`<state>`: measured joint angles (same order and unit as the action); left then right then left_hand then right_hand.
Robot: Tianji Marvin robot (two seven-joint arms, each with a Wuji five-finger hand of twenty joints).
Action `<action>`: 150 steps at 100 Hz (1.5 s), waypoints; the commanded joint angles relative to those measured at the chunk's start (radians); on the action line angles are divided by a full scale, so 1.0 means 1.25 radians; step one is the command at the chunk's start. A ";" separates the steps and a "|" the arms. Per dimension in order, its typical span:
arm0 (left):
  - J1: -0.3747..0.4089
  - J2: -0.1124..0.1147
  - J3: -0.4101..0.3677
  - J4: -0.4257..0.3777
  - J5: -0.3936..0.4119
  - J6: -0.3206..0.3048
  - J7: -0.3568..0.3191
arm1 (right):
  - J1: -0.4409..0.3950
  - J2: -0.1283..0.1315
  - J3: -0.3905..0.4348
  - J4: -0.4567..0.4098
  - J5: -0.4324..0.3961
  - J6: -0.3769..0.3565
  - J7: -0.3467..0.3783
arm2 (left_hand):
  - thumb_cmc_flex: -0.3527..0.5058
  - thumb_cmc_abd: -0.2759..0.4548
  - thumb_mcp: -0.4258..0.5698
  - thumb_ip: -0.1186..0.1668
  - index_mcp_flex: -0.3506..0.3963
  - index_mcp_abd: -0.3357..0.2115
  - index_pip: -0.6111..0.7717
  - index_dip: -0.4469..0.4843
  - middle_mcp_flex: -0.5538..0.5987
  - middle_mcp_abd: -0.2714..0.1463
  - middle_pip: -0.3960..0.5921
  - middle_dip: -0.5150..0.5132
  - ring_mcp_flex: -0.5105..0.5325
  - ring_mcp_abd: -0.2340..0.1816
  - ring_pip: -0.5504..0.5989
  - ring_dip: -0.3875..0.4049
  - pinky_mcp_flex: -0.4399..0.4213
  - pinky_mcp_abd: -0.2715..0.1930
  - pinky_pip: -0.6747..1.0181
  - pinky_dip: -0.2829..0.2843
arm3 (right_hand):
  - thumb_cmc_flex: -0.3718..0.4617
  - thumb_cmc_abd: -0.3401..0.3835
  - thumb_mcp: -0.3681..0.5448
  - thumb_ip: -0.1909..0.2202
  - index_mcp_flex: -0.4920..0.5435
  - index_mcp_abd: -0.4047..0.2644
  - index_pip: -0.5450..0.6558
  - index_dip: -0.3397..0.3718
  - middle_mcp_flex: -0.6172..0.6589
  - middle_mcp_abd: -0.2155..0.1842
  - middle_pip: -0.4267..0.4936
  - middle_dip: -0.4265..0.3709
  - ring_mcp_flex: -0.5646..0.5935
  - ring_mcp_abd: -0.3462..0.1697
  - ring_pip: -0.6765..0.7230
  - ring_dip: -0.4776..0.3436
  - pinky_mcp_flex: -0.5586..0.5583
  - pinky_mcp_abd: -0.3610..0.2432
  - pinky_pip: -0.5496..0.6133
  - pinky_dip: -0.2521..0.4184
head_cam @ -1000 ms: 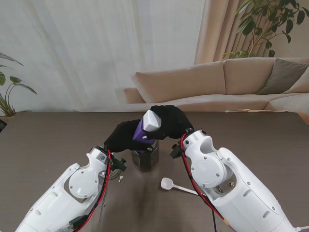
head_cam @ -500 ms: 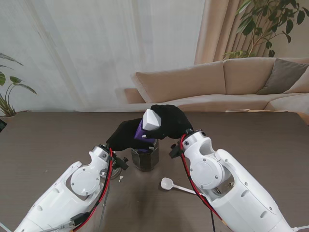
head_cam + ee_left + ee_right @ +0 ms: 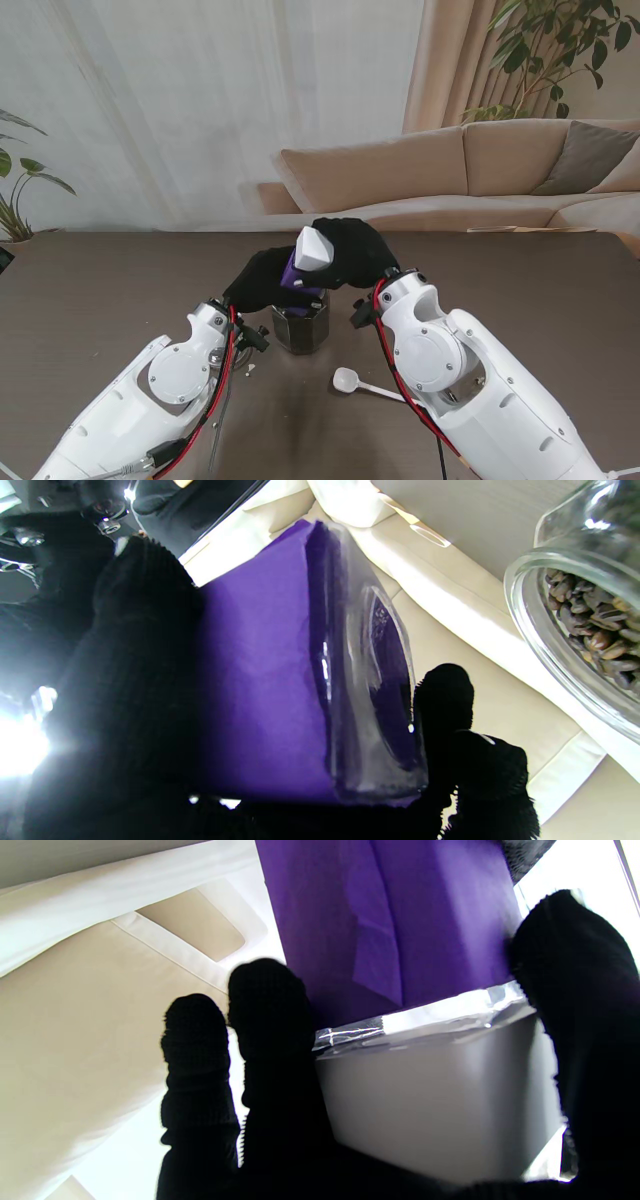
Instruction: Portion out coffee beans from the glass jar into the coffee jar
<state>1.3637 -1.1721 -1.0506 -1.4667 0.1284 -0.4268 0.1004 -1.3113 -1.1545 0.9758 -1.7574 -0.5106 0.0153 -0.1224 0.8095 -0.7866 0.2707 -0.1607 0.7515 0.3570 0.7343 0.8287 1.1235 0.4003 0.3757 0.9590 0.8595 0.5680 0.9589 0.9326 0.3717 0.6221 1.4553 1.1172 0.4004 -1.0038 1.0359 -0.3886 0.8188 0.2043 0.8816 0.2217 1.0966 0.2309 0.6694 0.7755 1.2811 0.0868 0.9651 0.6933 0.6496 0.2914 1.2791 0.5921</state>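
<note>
glass jar (image 3: 301, 324) hemmed between both arms, scoop (image 3: 347, 379) just right, far table (image 3: 100, 280) open

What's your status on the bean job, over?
Left hand and right hand both shut on the purple jar with the grey lid, held over the glass jar of beans. White scoop on the table, unused. Nothing in the way.
</note>
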 commanded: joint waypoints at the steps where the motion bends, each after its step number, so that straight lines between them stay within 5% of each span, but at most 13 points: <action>1: -0.011 -0.013 -0.006 -0.028 -0.010 -0.007 -0.011 | -0.019 -0.003 -0.018 0.000 0.000 0.000 0.032 | 0.144 0.267 0.363 0.036 0.082 -0.005 0.123 0.068 0.016 0.002 0.040 0.041 -0.052 0.007 -0.003 0.032 -0.112 -0.114 -0.104 -0.026 | 0.191 0.112 0.186 0.074 0.101 -0.264 0.227 0.016 0.079 -0.147 0.073 0.021 0.019 -0.004 -0.041 -0.016 0.131 -0.007 -0.008 0.019; 15: -0.007 -0.014 -0.008 -0.028 0.001 -0.012 -0.003 | -0.019 -0.002 -0.017 -0.003 -0.006 0.009 0.035 | 0.148 0.257 0.384 0.035 0.086 0.019 0.136 0.079 -0.001 0.008 0.002 0.120 -0.136 -0.006 -0.084 0.038 -0.196 -0.179 -0.207 -0.112 | 0.168 0.114 0.160 0.067 0.059 -0.250 0.183 0.011 0.024 -0.145 0.028 -0.014 -0.033 0.013 -0.128 -0.033 0.054 0.010 -0.046 0.012; 38: -0.005 -0.014 -0.010 -0.031 0.010 -0.018 0.006 | -0.016 -0.001 -0.014 -0.003 -0.011 0.012 0.036 | 0.147 0.236 0.413 0.039 0.105 0.047 0.133 0.057 -0.050 -0.009 -0.071 0.147 -0.190 -0.046 -0.190 -0.034 -0.197 -0.240 -0.294 -0.174 | 0.143 0.112 0.138 0.057 0.029 -0.236 0.150 0.014 -0.016 -0.139 0.014 -0.037 -0.059 0.020 -0.163 -0.039 0.023 0.007 -0.052 0.009; 55: -0.002 -0.008 -0.012 -0.033 -0.004 -0.026 -0.019 | -0.015 0.003 -0.008 -0.006 -0.014 0.018 0.052 | 0.155 0.229 0.424 0.043 0.107 0.067 0.146 0.060 -0.038 -0.001 -0.058 0.176 -0.175 -0.044 -0.159 -0.027 -0.177 -0.257 -0.269 -0.168 | 0.093 0.139 0.118 0.065 -0.022 -0.216 0.037 0.041 -0.092 -0.131 0.006 -0.117 -0.122 0.039 -0.229 -0.061 -0.037 0.011 -0.087 -0.007; 59: -0.001 -0.007 -0.014 -0.033 -0.002 -0.027 -0.022 | -0.015 0.004 -0.005 -0.008 -0.016 0.020 0.057 | 0.158 0.231 0.423 0.042 0.105 0.070 0.147 0.062 -0.037 0.000 -0.056 0.182 -0.174 -0.044 -0.154 -0.024 -0.176 -0.264 -0.267 -0.168 | 0.061 0.158 0.122 0.105 -0.035 -0.204 -0.039 0.073 -0.127 -0.125 -0.005 -0.143 -0.155 0.051 -0.265 -0.077 -0.066 0.016 -0.110 -0.013; 62: 0.001 -0.006 -0.015 -0.033 0.001 -0.027 -0.023 | -0.015 0.005 -0.002 -0.010 -0.017 0.022 0.062 | 0.158 0.232 0.422 0.042 0.105 0.070 0.148 0.062 -0.037 0.002 -0.055 0.184 -0.173 -0.046 -0.152 -0.023 -0.175 -0.265 -0.265 -0.167 | 0.036 0.173 0.116 0.171 -0.055 -0.196 -0.105 0.140 -0.160 -0.120 -0.016 -0.158 -0.186 0.059 -0.291 -0.091 -0.090 0.020 -0.128 -0.017; 64: 0.001 -0.006 -0.016 -0.032 0.002 -0.027 -0.023 | -0.016 0.006 0.000 -0.011 -0.016 0.022 0.066 | 0.159 0.232 0.421 0.042 0.105 0.071 0.148 0.062 -0.037 0.002 -0.055 0.185 -0.174 -0.046 -0.151 -0.023 -0.176 -0.266 -0.265 -0.167 | 0.025 0.175 0.113 0.179 -0.073 -0.195 -0.124 0.153 -0.181 -0.116 -0.025 -0.164 -0.204 0.066 -0.308 -0.099 -0.105 0.022 -0.140 -0.021; 82: 0.009 -0.004 -0.024 -0.026 0.024 -0.031 -0.015 | -0.016 0.017 0.021 -0.024 -0.001 0.019 0.117 | 0.164 0.238 0.410 0.041 0.102 0.069 0.141 0.058 -0.041 0.003 -0.059 0.187 -0.178 -0.048 -0.151 -0.021 -0.180 -0.275 -0.264 -0.166 | -0.071 0.192 0.015 0.182 -0.289 -0.161 -0.219 0.120 -0.414 -0.095 -0.082 -0.245 -0.409 0.119 -0.475 -0.202 -0.248 0.046 -0.287 -0.051; 98: 0.017 -0.001 -0.034 -0.024 0.047 -0.035 -0.013 | -0.016 0.020 0.037 -0.034 0.016 0.009 0.134 | 0.167 0.241 0.401 0.040 0.103 0.063 0.133 0.052 -0.043 0.002 -0.061 0.185 -0.180 -0.050 -0.151 -0.022 -0.181 -0.278 -0.263 -0.166 | -0.120 0.204 -0.033 0.179 -0.387 -0.135 -0.232 0.094 -0.504 -0.095 -0.086 -0.275 -0.481 0.129 -0.535 -0.244 -0.297 0.053 -0.363 -0.060; 130: 0.036 0.006 -0.055 -0.026 0.077 -0.032 -0.015 | -0.013 0.045 0.078 -0.065 0.045 -0.029 0.240 | 0.172 0.243 0.394 0.040 0.107 0.063 0.126 0.045 -0.042 0.003 -0.061 0.182 -0.181 -0.048 -0.151 -0.022 -0.182 -0.280 -0.261 -0.167 | -0.194 0.202 -0.040 0.161 -0.423 -0.140 -0.271 0.063 -0.554 -0.099 -0.110 -0.299 -0.513 0.126 -0.567 -0.256 -0.313 0.054 -0.429 -0.032; 150: 0.046 0.011 -0.064 -0.033 0.092 -0.031 -0.024 | -0.004 0.049 0.078 -0.066 -0.003 -0.031 0.244 | 0.172 0.243 0.393 0.040 0.108 0.060 0.126 0.045 -0.041 0.002 -0.060 0.181 -0.180 -0.047 -0.149 -0.022 -0.182 -0.278 -0.258 -0.166 | -0.157 0.224 -0.060 0.166 -0.374 -0.136 -0.254 0.074 -0.516 -0.089 -0.084 -0.287 -0.474 0.122 -0.540 -0.241 -0.278 0.046 -0.417 -0.010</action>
<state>1.4121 -1.1627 -1.1245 -1.4963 0.2381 -0.4670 0.0941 -1.3242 -1.0952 1.0747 -1.8330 -0.4926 -0.0218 0.1724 0.8393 -0.7639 0.3434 -0.1653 0.7619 0.4876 0.7073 0.8226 1.0794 0.4545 0.2965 1.1771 0.6400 0.4950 0.7145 0.8921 0.1584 0.4427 1.1643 0.9369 0.2057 -0.7439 0.9986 -0.1949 0.3319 0.0445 0.5554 0.3141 0.4478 0.1276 0.5474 0.4181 0.6675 0.2507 0.2673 0.3822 0.6336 0.3368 0.7585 0.5427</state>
